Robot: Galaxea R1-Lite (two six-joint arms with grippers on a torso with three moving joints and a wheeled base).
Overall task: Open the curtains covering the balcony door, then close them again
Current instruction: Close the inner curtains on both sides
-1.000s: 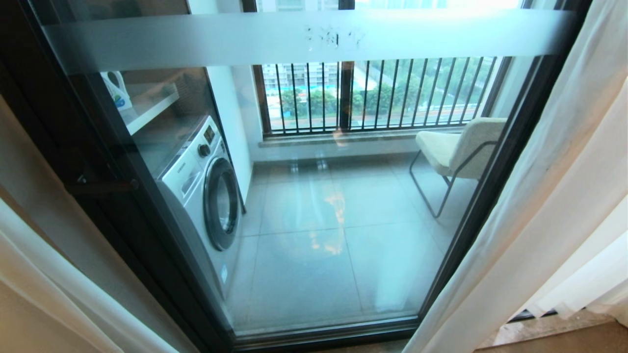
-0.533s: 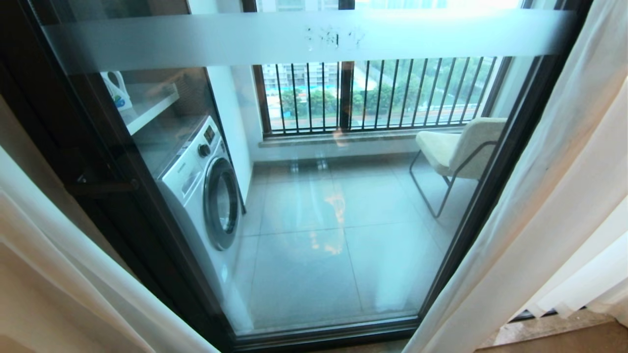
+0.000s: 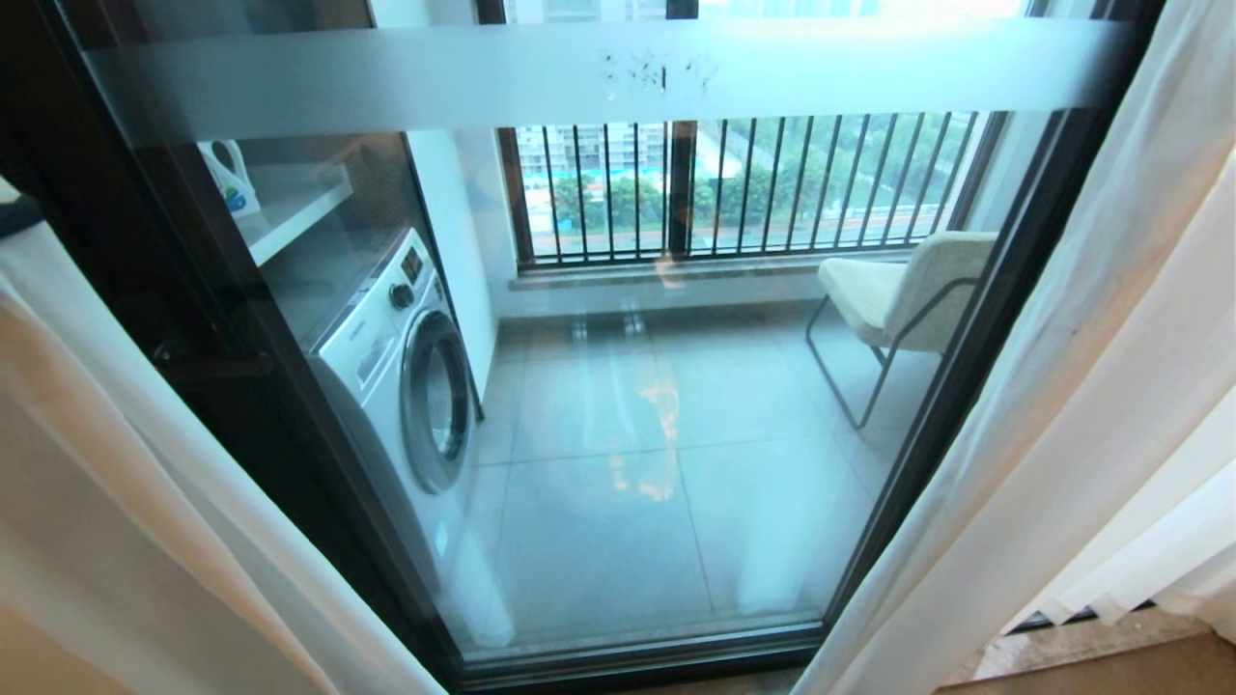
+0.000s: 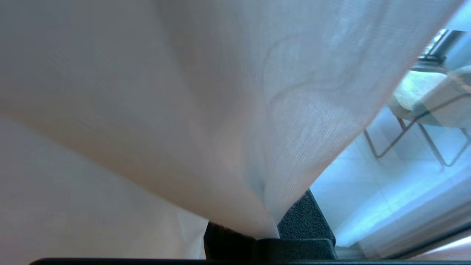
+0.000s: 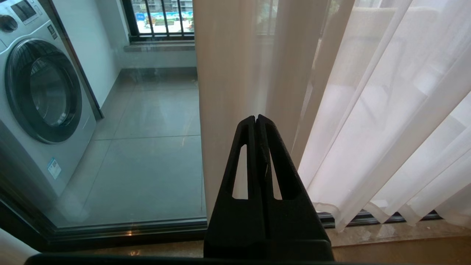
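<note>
Left gripper (image 4: 272,235) jaws clamped on the left curtain (image 3: 145,502), at the door's (image 3: 618,405) left edge. Right curtain (image 3: 1062,405) bunched at the right; glass between them uncovered. Right gripper (image 5: 255,119) jaws pressed together, empty, near the right curtain.

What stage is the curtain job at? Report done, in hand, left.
Done: opening; the dark-framed glass balcony door shows mostly bare. In hand: left gripper, shut on the left sheer white curtain, has drawn it further across than a second ago. Left: finish it, then the right sheer white curtain; right gripper is shut, empty.
</note>
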